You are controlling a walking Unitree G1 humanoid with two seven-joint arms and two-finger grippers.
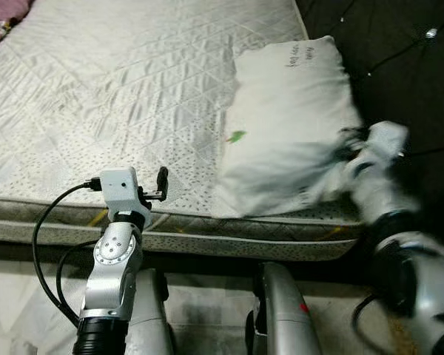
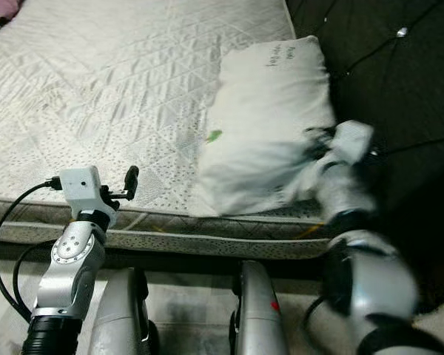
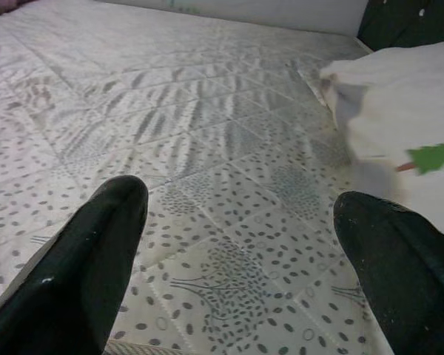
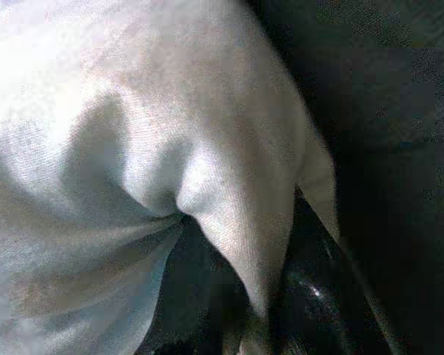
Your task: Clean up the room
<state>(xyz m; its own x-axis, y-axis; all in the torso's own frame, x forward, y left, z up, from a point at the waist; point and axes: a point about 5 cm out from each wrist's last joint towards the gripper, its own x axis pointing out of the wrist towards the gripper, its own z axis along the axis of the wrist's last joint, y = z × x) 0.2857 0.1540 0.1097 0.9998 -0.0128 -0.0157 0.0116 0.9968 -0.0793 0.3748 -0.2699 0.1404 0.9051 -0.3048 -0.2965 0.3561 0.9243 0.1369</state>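
Foremost, mattress (image 1: 133, 89): bare, quilted white, printed with small dots and tree shapes, spanning most of the head views; its edge runs across just in front of the robot. Headboard (image 1: 399, 66): dark, tufted, along the mattress's right side. Pillow (image 1: 292, 122): white, lying on the mattress's right part against the headboard, its near end reaching the mattress edge; dark handwriting at its far end, a small green mark (image 1: 237, 136) on its left side. Right gripper (image 1: 345, 153): at the pillow's near right corner, blurred in the head views; the wrist view shows white fabric bunched and folded over a black finger (image 4: 311, 292), so it is pinching the pillow cloth. Left gripper (image 3: 240, 244): held well above the mattress's near edge, left of the pillow and apart from it, fingers spread wide with nothing between them. Pink cloth (image 1: 6, 21): at the mattress's far left corner.
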